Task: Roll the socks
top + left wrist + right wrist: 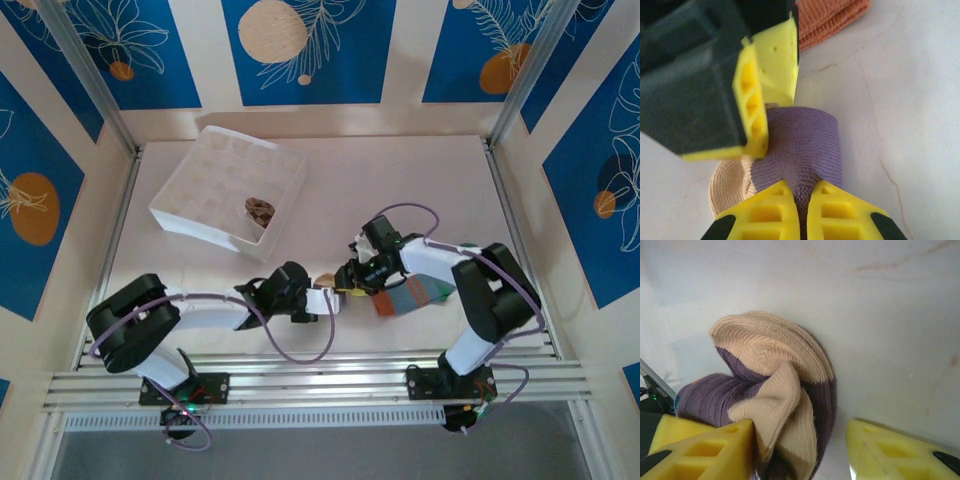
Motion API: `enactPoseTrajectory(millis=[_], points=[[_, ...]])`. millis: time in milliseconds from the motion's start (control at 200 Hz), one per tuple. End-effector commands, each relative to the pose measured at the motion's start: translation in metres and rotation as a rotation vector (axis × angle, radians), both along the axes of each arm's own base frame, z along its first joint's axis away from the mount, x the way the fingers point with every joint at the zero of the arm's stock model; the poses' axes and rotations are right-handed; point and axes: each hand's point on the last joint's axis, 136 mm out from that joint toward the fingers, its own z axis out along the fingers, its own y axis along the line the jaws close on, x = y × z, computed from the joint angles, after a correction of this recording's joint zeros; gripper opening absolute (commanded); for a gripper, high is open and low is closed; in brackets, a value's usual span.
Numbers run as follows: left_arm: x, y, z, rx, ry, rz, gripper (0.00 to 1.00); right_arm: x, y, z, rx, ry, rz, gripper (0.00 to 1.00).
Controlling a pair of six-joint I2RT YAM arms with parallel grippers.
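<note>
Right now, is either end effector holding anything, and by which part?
The left end effector pinches the purple sock by the near edge of its rolled purple part. The right end effector stands open around the sock, gripping nothing.

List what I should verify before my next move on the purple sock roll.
1. Left pincer shut on the purple sock: ok.
2. Right pincer open around the roll, one finger clear of it: ok.
3. Roll tight enough to hold: cannot tell; the tan toe looks loosely folded in.
4. Blue-grey striped sock lying flat beside the right pincer, apart from the roll: ok.
5. Brown sock inside the white box: ok.
</note>
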Motion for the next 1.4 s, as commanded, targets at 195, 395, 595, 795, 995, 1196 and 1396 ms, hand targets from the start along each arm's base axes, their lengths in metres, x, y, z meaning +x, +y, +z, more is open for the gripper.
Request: enactPoseTrajectory(millis=[195,395,595,795,995,1196,1396], points=[[-0.017,0.009,0.002,-0.154,0.613,0.042,0.0,-0.003,-0.029,0.021,0.001,-0.142,-0.044,0.52],[0.0,0.01,0.002,-0.216,0.833,0.101,0.0,-0.009,-0.023,0.027,0.054,-0.17,-0.023,0.53],[0.017,0.014,-0.002,-0.227,1.014,0.163,0.0,-0.007,-0.015,0.031,0.068,-0.191,0.001,0.54],[0.026,0.013,-0.025,-0.182,1.072,0.246,0.05,0.006,-0.004,0.028,0.069,-0.171,0.002,0.54],[0.031,0.014,-0.033,-0.181,1.058,0.28,0.14,0.015,0.01,0.017,0.055,-0.127,0.019,0.54],[0.033,0.018,-0.035,-0.175,1.004,0.289,0.27,0.015,0.009,-0.013,-0.031,0.007,-0.007,0.52],[0.036,0.021,-0.003,-0.28,0.777,0.213,0.45,0.0,-0.001,-0.038,-0.123,0.119,-0.013,0.44]])
